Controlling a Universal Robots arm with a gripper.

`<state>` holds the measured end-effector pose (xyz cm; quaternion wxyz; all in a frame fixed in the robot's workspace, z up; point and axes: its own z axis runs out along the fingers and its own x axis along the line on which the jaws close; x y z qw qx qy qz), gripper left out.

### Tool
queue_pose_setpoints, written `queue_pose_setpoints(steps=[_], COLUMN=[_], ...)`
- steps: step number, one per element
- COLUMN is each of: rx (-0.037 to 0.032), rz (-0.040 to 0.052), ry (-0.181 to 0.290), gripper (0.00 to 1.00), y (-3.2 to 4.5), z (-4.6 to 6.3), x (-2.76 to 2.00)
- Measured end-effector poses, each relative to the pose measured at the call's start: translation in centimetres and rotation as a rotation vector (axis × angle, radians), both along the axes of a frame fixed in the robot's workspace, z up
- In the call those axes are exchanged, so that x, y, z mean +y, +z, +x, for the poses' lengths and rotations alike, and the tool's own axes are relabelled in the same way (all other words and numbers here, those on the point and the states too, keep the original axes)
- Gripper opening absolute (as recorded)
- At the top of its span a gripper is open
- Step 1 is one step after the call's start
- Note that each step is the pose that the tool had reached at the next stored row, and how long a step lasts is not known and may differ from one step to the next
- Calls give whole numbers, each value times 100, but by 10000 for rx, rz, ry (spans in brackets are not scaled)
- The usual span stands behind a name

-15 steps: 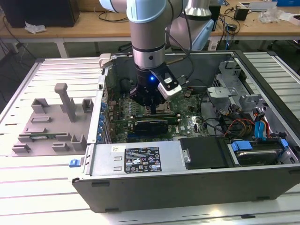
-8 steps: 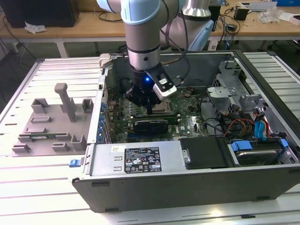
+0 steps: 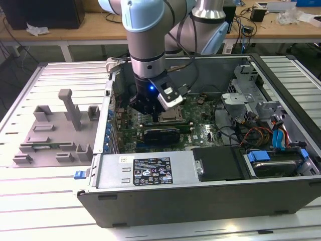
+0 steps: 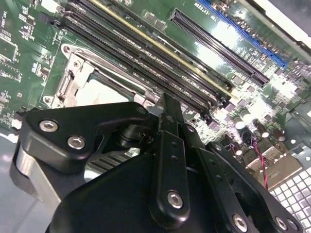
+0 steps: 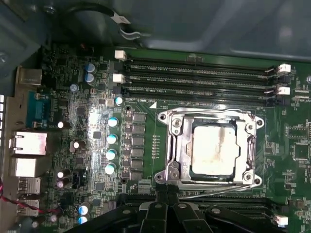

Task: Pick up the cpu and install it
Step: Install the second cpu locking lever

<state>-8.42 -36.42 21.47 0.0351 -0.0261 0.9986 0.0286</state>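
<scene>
The cpu, a square chip with a smudged silver top, lies flat inside the metal-framed socket on the green motherboard. In the first wrist view my gripper sits just beside the socket's frame, its two black fingers pressed together with nothing between them. In the second wrist view the gripper covers part of the socket, and a pale corner of the cpu shows past it. In the exterior view the gripper hangs low inside the open computer case, next to the socket.
Black memory slots run along one side of the socket. Cables and a drive bay fill the case at the exterior view's right. A grey fixture block stands on the table at the exterior view's left.
</scene>
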Motion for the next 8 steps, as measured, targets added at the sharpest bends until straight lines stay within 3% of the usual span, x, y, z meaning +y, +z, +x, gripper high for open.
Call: queue_pose_setpoints(steps=[2, 5, 8], rx=[0, 0, -2], rz=[213, 298, 346], ry=[5, 6, 4], gripper=[11, 11, 11], y=[-8, -18, -30], z=[0, 0, 1], x=[-38, -92, -101])
